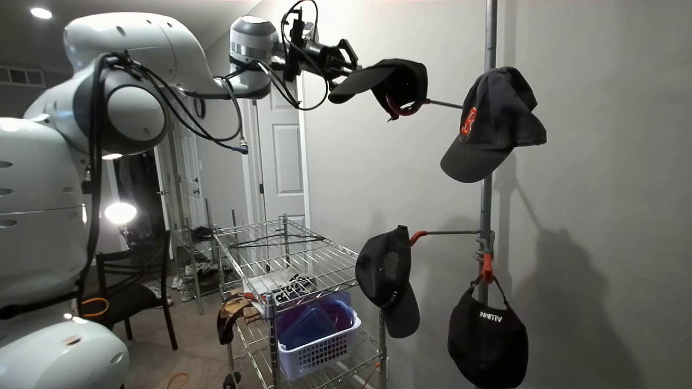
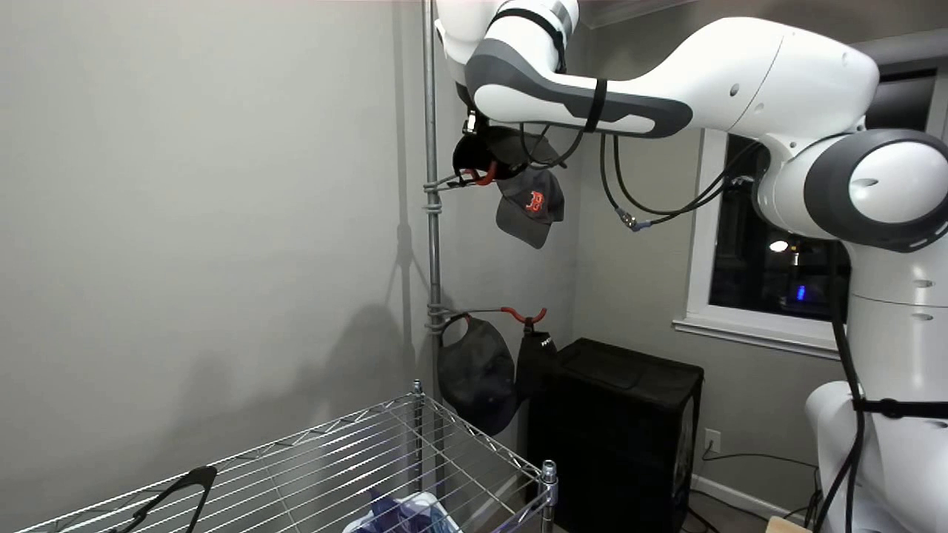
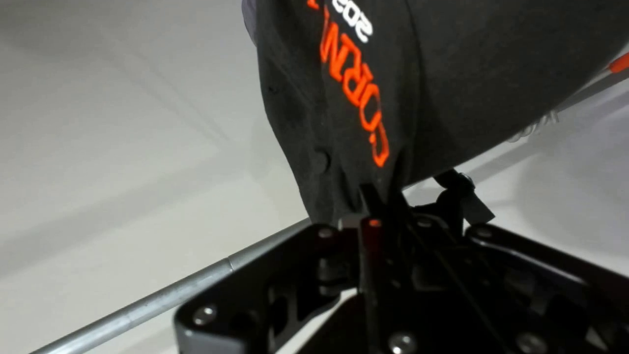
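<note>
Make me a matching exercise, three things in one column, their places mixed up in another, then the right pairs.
1. black fabric cap with orange lettering
2. dark grey curved-brim cap with an orange-red B
3. pale purple plastic basket

A. beneath a silver wire shelf
B. pinched by the black gripper
C. in front of the grey metal pole, in an exterior view

Right pairs: 1-B, 2-C, 3-A

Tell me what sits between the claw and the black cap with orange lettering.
Nothing: in the wrist view the claw is shut on the black cap itself, its fabric gathered in folds where they meet, with no gap showing.
</note>
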Available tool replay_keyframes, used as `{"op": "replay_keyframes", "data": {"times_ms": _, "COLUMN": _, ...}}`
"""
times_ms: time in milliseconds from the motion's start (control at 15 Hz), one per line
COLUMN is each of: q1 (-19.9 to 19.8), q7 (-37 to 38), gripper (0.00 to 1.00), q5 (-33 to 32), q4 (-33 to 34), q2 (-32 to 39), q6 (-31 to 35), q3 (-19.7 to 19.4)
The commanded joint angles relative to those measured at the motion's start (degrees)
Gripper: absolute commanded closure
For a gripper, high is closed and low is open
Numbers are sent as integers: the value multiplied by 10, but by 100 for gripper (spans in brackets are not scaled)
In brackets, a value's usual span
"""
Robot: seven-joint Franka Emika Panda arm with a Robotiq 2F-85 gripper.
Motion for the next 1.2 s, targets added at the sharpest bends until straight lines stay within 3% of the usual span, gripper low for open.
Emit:
{"op": "replay_keyframes", "data": {"times_ms": 0, "q1": -5, "q7": -17, "gripper": 97, "q5": 25, "q4": -31, "q2": -23, "q6": 17, "q3": -1}}
{"op": "replay_keyframes", "data": {"times_ms": 67, "q1": -5, "q7": -16, "gripper": 97, "q5": 30, "q4": -35, "q2": -25, "q6": 18, "q3": -1}}
{"op": "replay_keyframes", "data": {"times_ms": 133, "q1": -5, "q7": -15, "gripper": 70, "q5": 36, "q4": -37, "q2": -27, "q6": 16, "q3": -2}}
{"op": "replay_keyframes", "data": {"times_ms": 200, "q1": -5, "q7": -14, "gripper": 69, "q5": 38, "q4": -41, "q2": -29, "q6": 16, "q3": -2}}
{"op": "replay_keyframes", "data": {"times_ms": 333, "q1": -5, "q7": -13, "gripper": 58, "q5": 42, "q4": -43, "q2": -31, "q6": 15, "q3": -2}}
{"op": "replay_keyframes", "data": {"times_ms": 867, "q1": -1, "q7": -11, "gripper": 6, "q5": 44, "q4": -60, "q2": -50, "q6": 11, "q3": -1}}
{"op": "replay_keyframes", "data": {"times_ms": 1133, "q1": 5, "q7": -13, "gripper": 0, "q5": 50, "q4": -86, "q2": -73, "q6": 14, "q3": 3}}
